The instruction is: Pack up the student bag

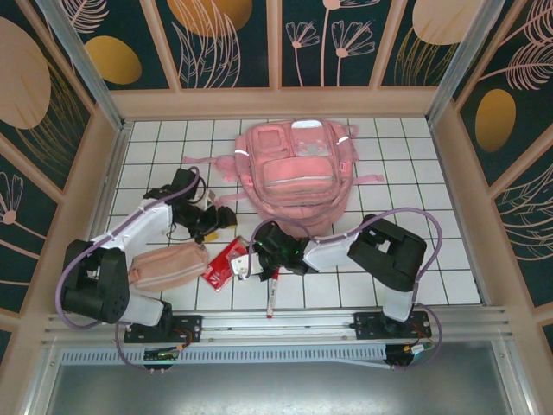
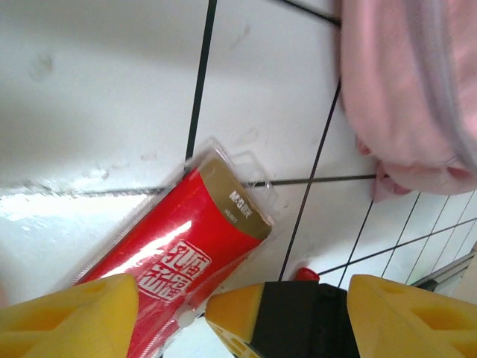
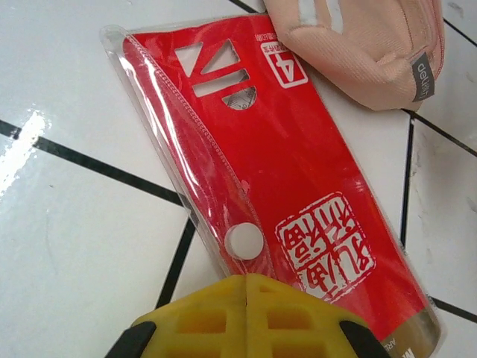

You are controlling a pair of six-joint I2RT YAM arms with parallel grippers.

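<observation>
Top view: the student bag (image 1: 298, 177) lies flat at the far middle of the white tiled desk (image 1: 155, 147), front pockets up, straps spread to both sides. Its near edge is partly covered by the right arm and a cable.

Left hand (image 1: 218, 223) (image 2: 242, 313): sits just left of the bag's near corner. In its wrist view the two yellow fingers (image 2: 67, 317) stand wide apart at the bottom edge, gripping nothing. Only their tips show; the rest is cut off. A yellow-and-black block sits low between them; what it is, I cannot tell. A small red tip beside it is too small to identify.

Right hand (image 1: 257, 257) (image 3: 246, 313): its yellow fingers are pressed together with no gap, over the long edge of the red packet (image 1: 226, 262) (image 2: 175, 253) (image 3: 298, 186), by the white snap button. Whether the plastic edge is pinched between them cannot be told; the contact is hidden under the fingers.

The packet lies flat on the desk in a clear sleeve. Its far corner touches or slips under the peach pencil pouch (image 1: 168, 266) (image 3: 365, 45); which one is unclear. The pouch is cut off by the top of the right wrist view.

Left wrist view, upper right: a pink fold (image 2: 402, 89) with a grey strip, cropped by the frame; which part it is cannot be told.

A pen (image 1: 272, 296) lies near the front edge, its upper end hidden under the right hand.
</observation>
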